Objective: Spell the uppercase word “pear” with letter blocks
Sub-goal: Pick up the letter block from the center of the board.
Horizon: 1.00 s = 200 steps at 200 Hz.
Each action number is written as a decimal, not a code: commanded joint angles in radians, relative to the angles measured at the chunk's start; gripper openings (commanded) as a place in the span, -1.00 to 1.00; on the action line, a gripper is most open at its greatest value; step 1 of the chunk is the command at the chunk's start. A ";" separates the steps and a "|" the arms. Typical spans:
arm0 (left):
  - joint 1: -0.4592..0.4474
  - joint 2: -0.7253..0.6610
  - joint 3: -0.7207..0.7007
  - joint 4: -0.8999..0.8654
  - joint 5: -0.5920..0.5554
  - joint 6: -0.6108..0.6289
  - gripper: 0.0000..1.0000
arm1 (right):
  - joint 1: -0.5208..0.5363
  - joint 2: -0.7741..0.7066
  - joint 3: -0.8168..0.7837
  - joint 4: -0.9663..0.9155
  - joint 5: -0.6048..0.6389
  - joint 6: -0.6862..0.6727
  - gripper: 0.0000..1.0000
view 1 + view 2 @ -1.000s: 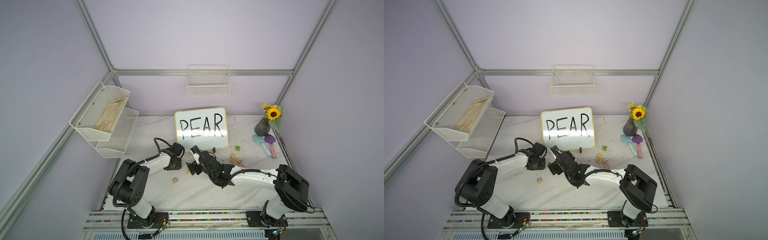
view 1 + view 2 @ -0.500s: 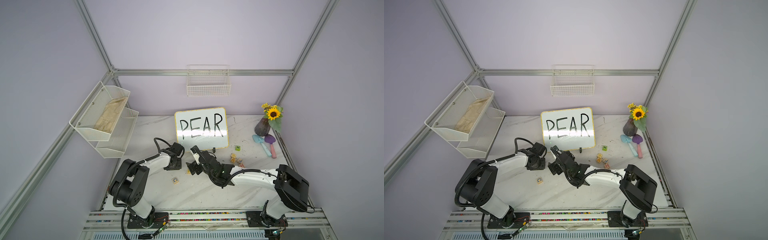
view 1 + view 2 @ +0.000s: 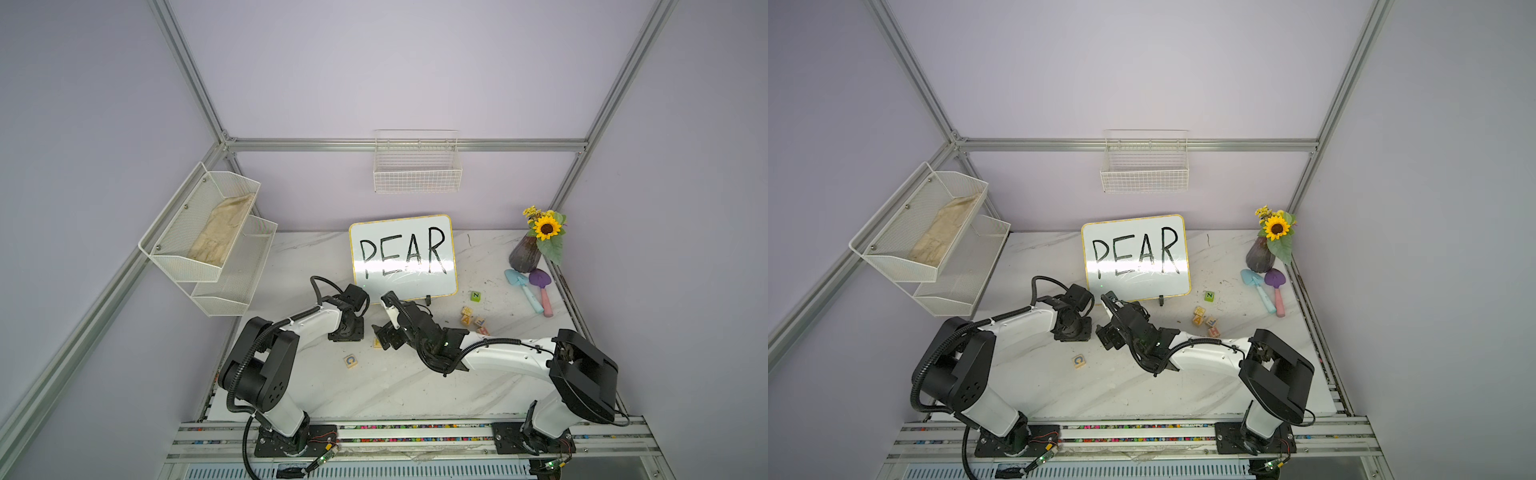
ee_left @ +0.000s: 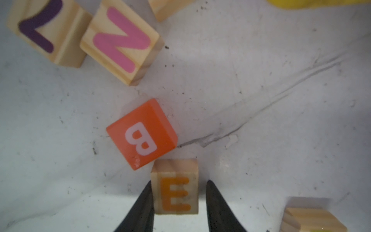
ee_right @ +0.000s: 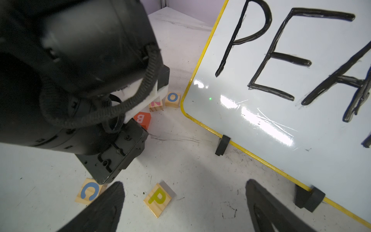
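Nothing has visibly shifted in the last second; both arms sit as they did. Nearest, low and centre in a top view, the C block (image 3: 350, 360) lies alone on the tabletop (image 3: 374, 395). Just beyond it the P block (image 5: 158, 199) lies flat, framed in the wrist view by the fingers of the right gripper (image 5: 183, 181), which stand wide apart and empty; they hang well above the tabletop. That arm is plainly nearer to P. Its sides sit skewed to the fingers (a cube has no long axis, so wrist angle decides), and closing at this angle would likely catch corners. Left of that, the left gripper (image 4: 179, 181) stands partly open around the E block (image 4: 174, 192), whose corner touches an orange B block (image 4: 141, 134). Farthest back, mid-frame, stands the whiteboard (image 3: 402, 257)
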 commanded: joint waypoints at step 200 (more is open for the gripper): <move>-0.006 0.002 0.109 -0.143 -0.009 -0.036 -0.53 | 0.003 -0.077 -0.047 0.022 0.047 0.000 0.93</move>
